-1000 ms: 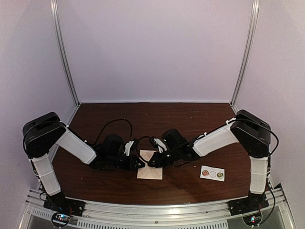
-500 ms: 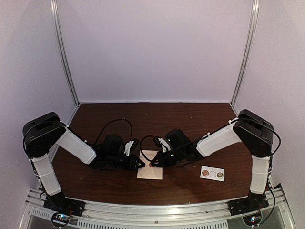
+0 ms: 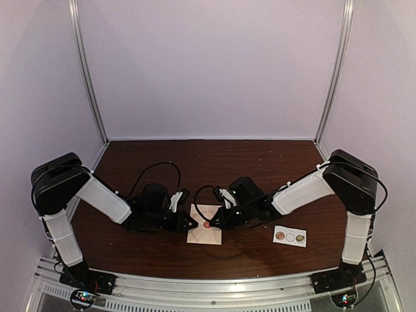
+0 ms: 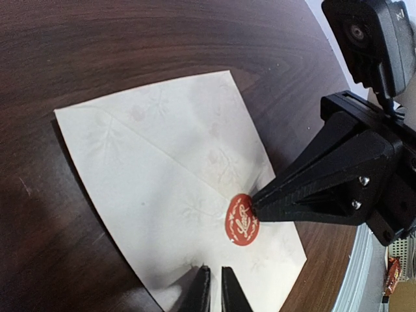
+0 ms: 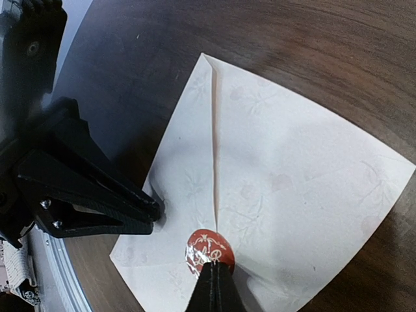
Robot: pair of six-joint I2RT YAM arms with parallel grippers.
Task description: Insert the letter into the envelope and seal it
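Right gripper tip on the red seal, left gripper on the envelope edge

Right gripper (image 5: 215, 276) has its two fingers pressed together into one point, and this point touches the round red seal (image 4: 241, 220). In the top view this arm comes to the envelope (image 4: 162, 162) from 3 o'clock and lies low over the table (image 3: 195, 162).

Left gripper (image 4: 212, 286) comes from 9 o'clock. Its fingers are almost together, with only a thin line of gap between them in its own wrist view. Their tips rest on the envelope at its 9 o'clock edge. I cannot tell if they pinch the paper or only press on it.

Between the two grippers the envelope lies flat on the dark wooden table, in the 6 o'clock part of it, near the middle of the front edge. Its pointed flap is folded down and the flap tip meets the red seal. The seal is at the middle of the envelope, and the two gripper tips are near each other with the seal beside the right one.

At about 3 o'clock from the envelope, apart from it, lies a small white strip (image 3: 290, 236) with round stickers on it.
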